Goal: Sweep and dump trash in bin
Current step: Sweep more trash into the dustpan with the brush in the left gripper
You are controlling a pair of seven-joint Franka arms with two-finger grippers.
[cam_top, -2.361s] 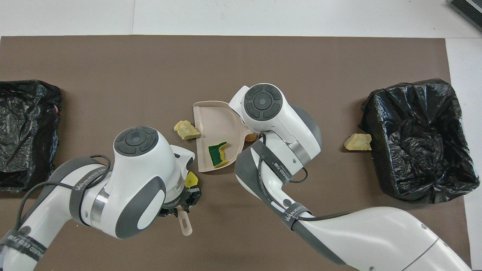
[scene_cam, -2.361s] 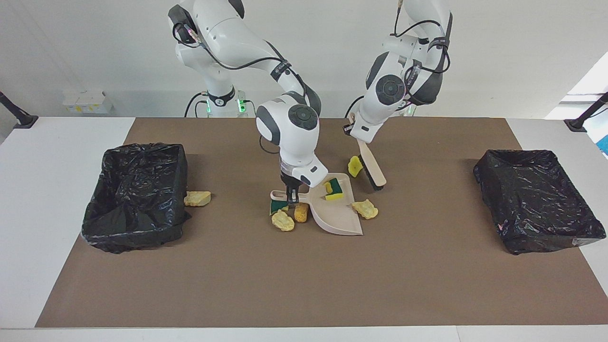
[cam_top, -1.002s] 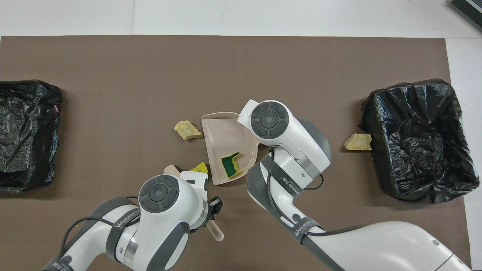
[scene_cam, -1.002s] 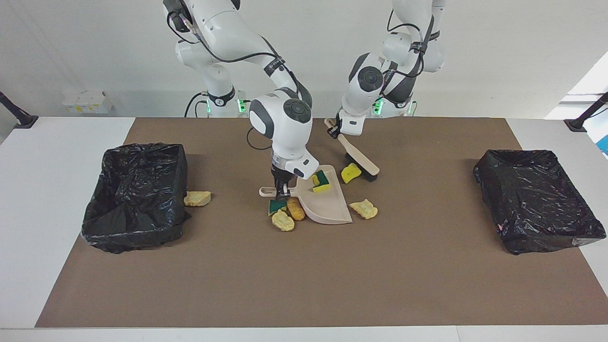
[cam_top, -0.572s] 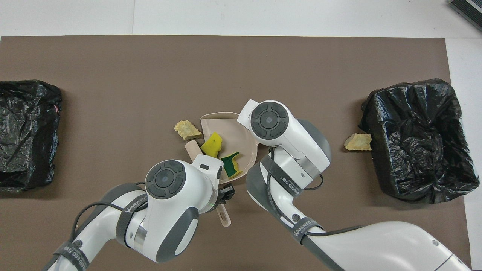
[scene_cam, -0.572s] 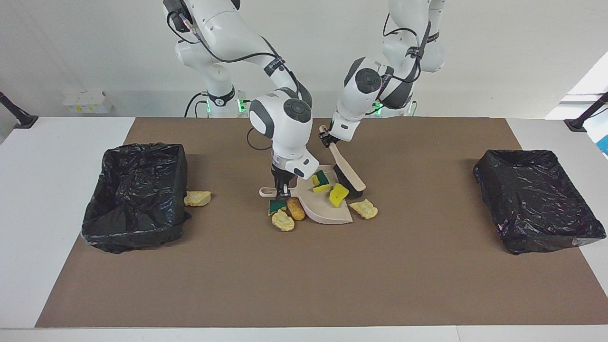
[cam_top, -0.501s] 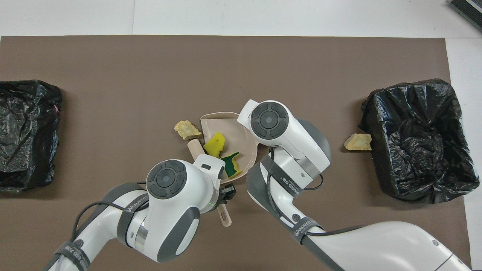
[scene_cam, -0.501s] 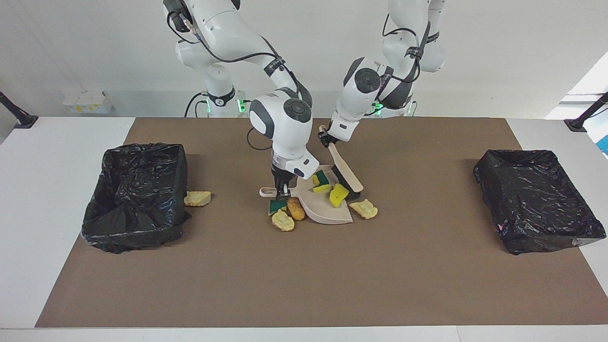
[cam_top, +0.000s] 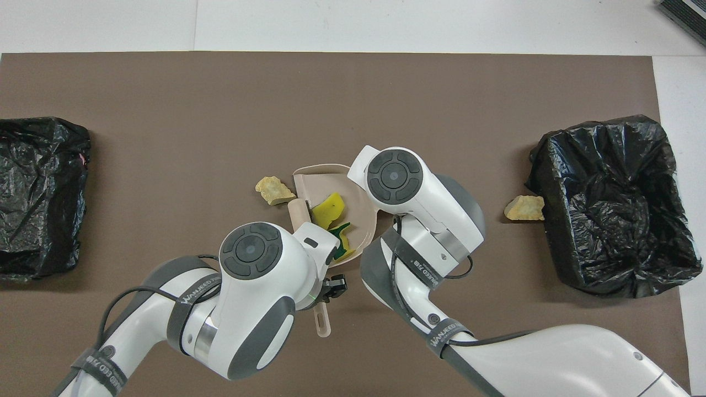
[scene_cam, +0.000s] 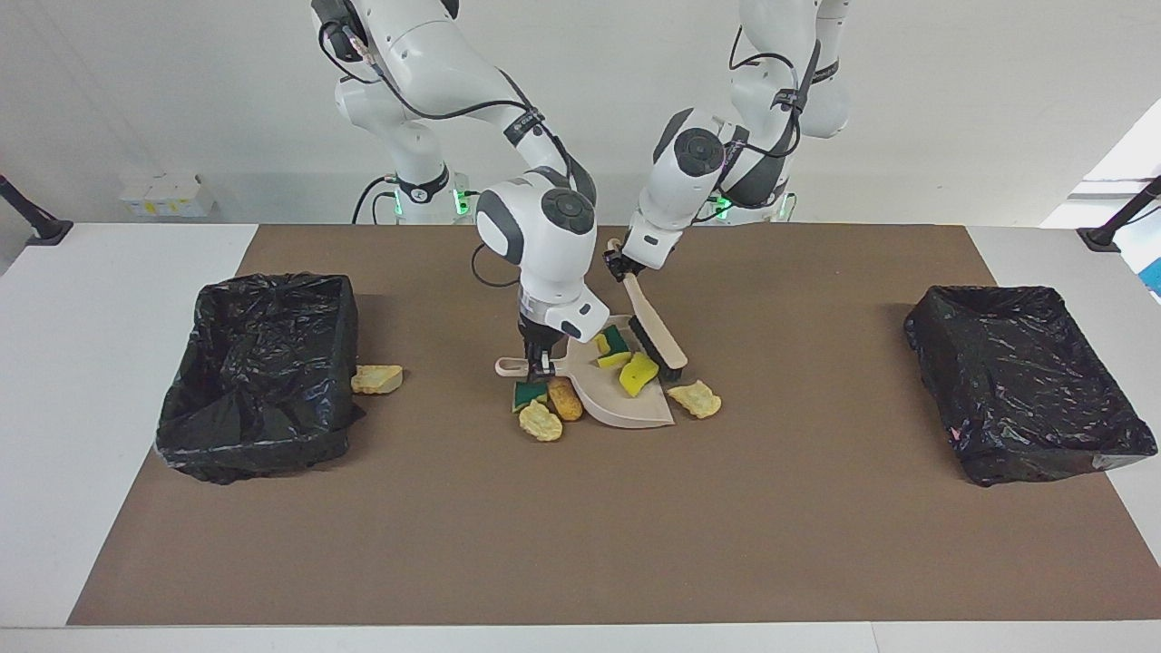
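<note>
**A:** In the facing view, where is the trash?

**B:** Two chunks lie in the beige dustpan [scene_cam: 626, 408]: a bright yellow chunk [scene_cam: 638, 374] and a yellow-and-green chunk [scene_cam: 614, 346] nearer the robots. A pale chunk [scene_cam: 695, 398] sits on the brown mat [scene_cam: 580, 526] just beside the pan's mouth, toward the left arm's end. Three more, a green-topped piece [scene_cam: 529, 394], an orange-brown chunk [scene_cam: 564, 398] and a pale yellow chunk [scene_cam: 541, 422], cluster by the pan's handle. One tan chunk [scene_cam: 376, 378] rests against the black-lined bin [scene_cam: 258, 376] at the right arm's end.

**A:** The grippers?

**B:** The right gripper [scene_cam: 539, 359] is clamped on the dustpan's handle. The left gripper [scene_cam: 622, 264] is closed tight on the brush [scene_cam: 655, 333], whose bristles touch the yellow chunk at the pan's edge.

**A:** And overhead?

**B:** The left arm covers most of the brush [cam_top: 299, 211]; only its handle end [cam_top: 321, 322] and tip show. The left gripper [cam_top: 330, 288] grips the handle. The right gripper is hidden under its own wrist. The yellow chunk [cam_top: 329, 208] lies inside the dustpan [cam_top: 314, 179]. A second bin [cam_top: 38, 193] stands at the left arm's end.
</note>
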